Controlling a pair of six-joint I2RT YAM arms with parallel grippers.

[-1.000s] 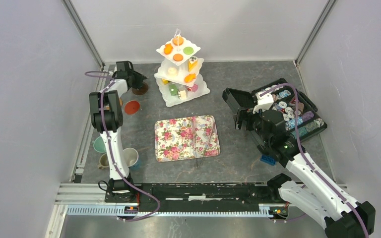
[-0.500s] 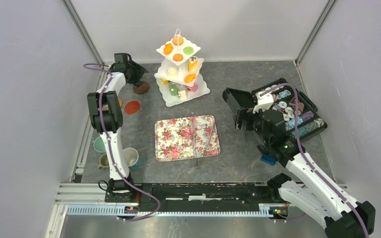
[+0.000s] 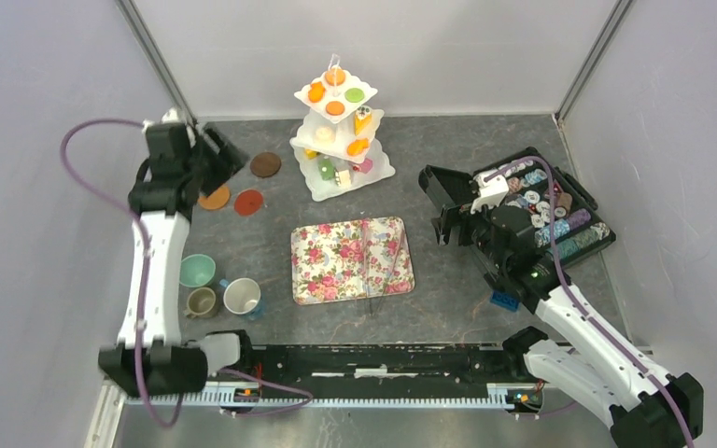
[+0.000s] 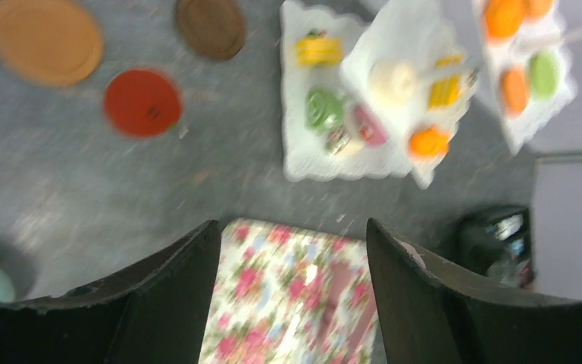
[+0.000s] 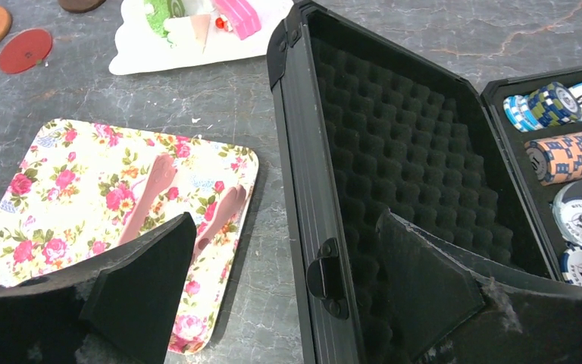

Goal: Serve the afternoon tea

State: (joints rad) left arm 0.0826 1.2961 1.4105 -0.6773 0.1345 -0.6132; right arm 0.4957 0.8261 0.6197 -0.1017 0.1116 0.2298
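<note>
A white three-tier stand (image 3: pixel 310 183) at the back holds small orange, green, pink and yellow cakes (image 3: pixel 335 108). Brown (image 3: pixel 265 164), orange (image 3: pixel 214 197) and red (image 3: pixel 248 202) saucers lie left of it. Teal (image 3: pixel 197 271), tan (image 3: pixel 202 301) and white (image 3: pixel 242 296) cups stand near the left front. My left gripper (image 3: pixel 222 157) hangs open and empty, high above the saucers; its blurred wrist view looks down on the flowered tray (image 4: pixel 288 303). My right gripper (image 5: pixel 284 250) is open and empty over the lid edge of the black case (image 5: pixel 394 152).
The flowered tray (image 3: pixel 331 261) lies mid-table with pink tongs (image 3: pixel 383 252) on it. The open black case (image 3: pixel 523 210) of patterned discs sits at the right, a small blue brick (image 3: pixel 503 301) in front of it. Grey walls close in the left, back and right.
My left arm has pulled back and up from the brown saucer, swinging left, and its gripper has opened wider. The brown saucer stays on the table. The right arm is still.
</note>
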